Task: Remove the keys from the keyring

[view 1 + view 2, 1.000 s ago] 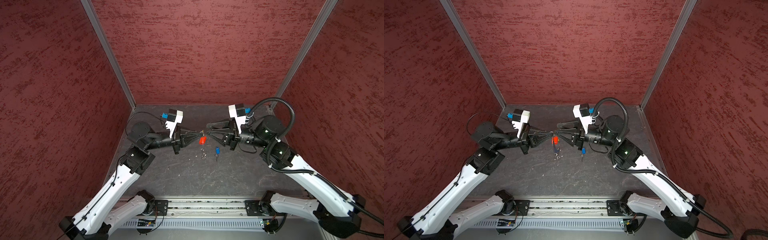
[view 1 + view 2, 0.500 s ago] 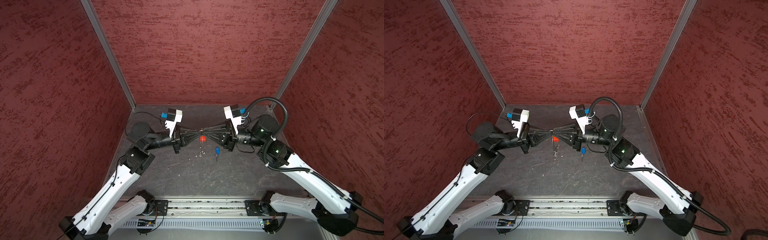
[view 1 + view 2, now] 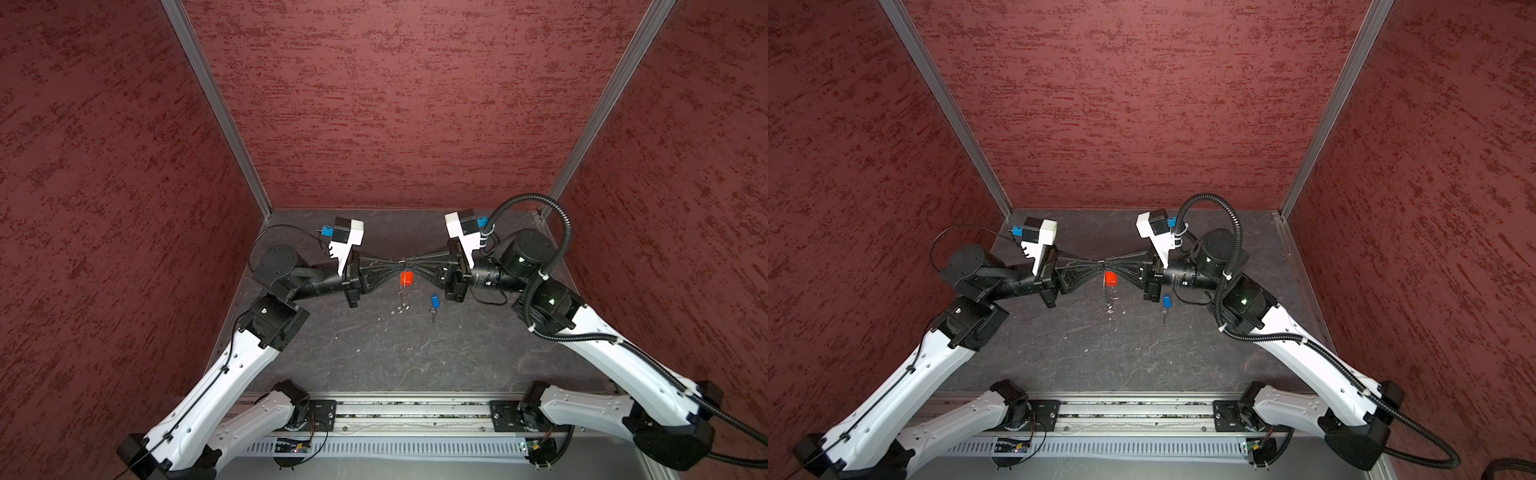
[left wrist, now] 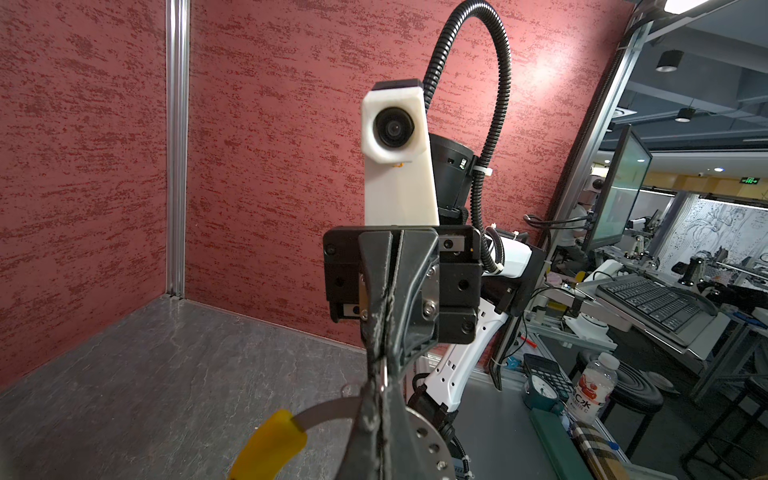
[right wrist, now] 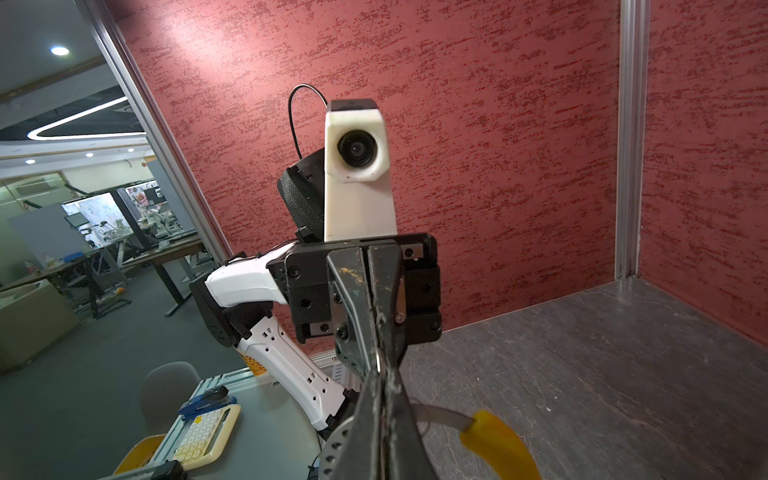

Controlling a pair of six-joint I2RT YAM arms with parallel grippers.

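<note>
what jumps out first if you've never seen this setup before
The left gripper and right gripper meet tip to tip above the middle of the table, both shut on the keyring. A red key hangs just below that meeting point. A blue key lies loose on the table, close to the right gripper.

Robotics lab: red textured booth walls [image 3: 395, 104], aluminium frame post [image 4: 176, 145]; open-plan office beyond, monitor [image 4: 619, 191], keyboard [image 4: 652, 297], desks [image 5: 166, 253].
</note>
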